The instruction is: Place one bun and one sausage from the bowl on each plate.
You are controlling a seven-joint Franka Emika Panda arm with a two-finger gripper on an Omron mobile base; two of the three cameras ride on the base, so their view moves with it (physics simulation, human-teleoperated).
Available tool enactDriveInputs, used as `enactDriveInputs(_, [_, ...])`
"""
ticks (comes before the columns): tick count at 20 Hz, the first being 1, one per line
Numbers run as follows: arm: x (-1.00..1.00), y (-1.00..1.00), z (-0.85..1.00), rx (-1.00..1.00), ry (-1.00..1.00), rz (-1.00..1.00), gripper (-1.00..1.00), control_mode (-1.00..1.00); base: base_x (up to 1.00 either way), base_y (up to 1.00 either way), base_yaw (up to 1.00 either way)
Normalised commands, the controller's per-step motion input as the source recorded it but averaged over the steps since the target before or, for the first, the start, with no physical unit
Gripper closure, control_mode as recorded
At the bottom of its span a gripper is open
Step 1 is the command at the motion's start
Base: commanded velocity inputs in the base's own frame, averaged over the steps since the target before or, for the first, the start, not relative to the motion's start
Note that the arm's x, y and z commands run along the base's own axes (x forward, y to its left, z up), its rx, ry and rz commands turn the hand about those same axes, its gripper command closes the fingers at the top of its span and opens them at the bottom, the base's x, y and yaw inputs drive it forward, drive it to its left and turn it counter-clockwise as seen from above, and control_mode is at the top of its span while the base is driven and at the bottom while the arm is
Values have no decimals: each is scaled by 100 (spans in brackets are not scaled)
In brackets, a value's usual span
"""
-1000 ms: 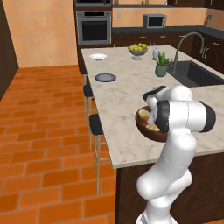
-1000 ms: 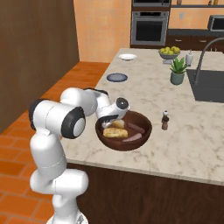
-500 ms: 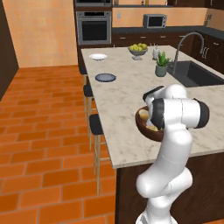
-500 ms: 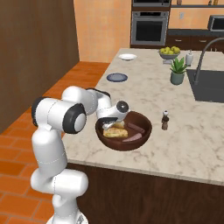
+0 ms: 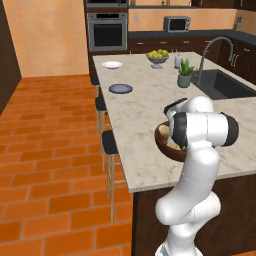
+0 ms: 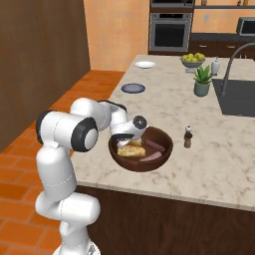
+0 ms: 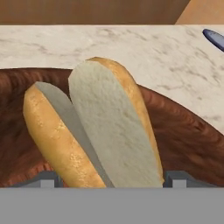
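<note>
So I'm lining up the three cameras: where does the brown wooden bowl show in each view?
Left base view: the brown bowl sits right of centre, partly hidden behind the arm.
Right base view: at centre, on the counter, buns and sausages in it, the tool reaching in.
Hand view: its dark rim curves across the middle, behind two buns.
Shared landmark: the dark blue-grey plate, at the hand view's top right.
</note>
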Motion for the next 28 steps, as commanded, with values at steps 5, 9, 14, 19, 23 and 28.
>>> enactDriveInputs(5, [0, 0, 0, 0, 0, 0, 100, -100, 0, 0, 0])
enactDriveInputs(9, [-4, 0, 2, 0, 0, 0, 100, -100, 0, 0, 0])
enactDriveInputs(14, [-8, 0, 20, 0, 0, 2, 100, -100, 0, 0, 0])
enactDriveInputs(19, [-7, 0, 36, 0, -3, 9, 100, -100, 0, 0, 0])
enactDriveInputs(23, [-23, 0, 54, 0, 0, 8, 100, -100, 0, 0, 0])
enactDriveInputs(28, [-60, 1, 46, -16, -2, 0, 100, -100, 0, 0, 0])
